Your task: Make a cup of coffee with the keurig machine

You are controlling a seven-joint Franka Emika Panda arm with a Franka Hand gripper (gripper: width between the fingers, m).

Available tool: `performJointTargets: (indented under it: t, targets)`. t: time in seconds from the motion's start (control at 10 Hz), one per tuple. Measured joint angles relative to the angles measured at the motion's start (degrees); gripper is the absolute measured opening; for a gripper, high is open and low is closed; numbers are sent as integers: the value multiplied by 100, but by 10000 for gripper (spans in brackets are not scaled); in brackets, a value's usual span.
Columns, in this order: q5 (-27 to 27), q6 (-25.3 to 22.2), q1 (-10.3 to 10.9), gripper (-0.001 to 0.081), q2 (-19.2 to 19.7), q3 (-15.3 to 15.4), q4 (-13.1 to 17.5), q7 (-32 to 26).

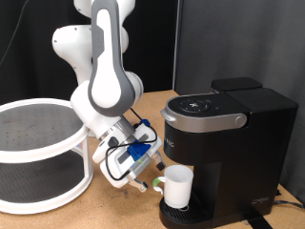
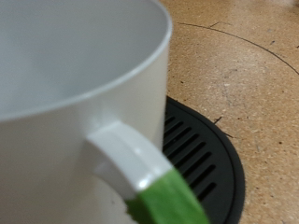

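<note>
Tool [image 1: 152, 178], its grip state unclear, reaches the handle of the white cup [image 1: 177, 185] standing on the keurig machine [image 1: 224, 143]'s drip tray [image 2: 201, 159]. Only the wrist view shows the handle's green tab [image 2: 173, 203] and the wooden counter [image 2: 252, 84].

Smooth white cup [image 2: 75, 103], speckled chipboard tabletop [image 2: 243, 84]

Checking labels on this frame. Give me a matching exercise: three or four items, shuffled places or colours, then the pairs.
Items:
1. cup
2. keurig machine
3. white rack
4. hand

Descriptions:
A. round, two-tiered, at the exterior view's left
B. standing on the drip tray
C. black box at the exterior view's right
D. right beside the cup's handle

Pairs: 1-B, 2-C, 3-A, 4-D
</note>
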Motion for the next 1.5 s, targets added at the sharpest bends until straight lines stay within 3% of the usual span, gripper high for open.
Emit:
performJointTargets:
  t: [0.2, 0.5, 0.8, 1.0, 1.3, 1.5]
  targets:
    - [-205, 207, -47, 800, -155, -14, -77, 204]
    - [-977, 295, -121, 800, -520, -55, -304, 909]
    - [-967, 161, -121, 800, -599, -50, -300, 986]
    - [-1057, -21, -124, 800, -973, -55, -331, 1321]
    - [-1806, -87, -147, 800, -1627, -64, -534, 2095]
    - [-1763, -87, -147, 800, -1610, -63, -531, 2089]
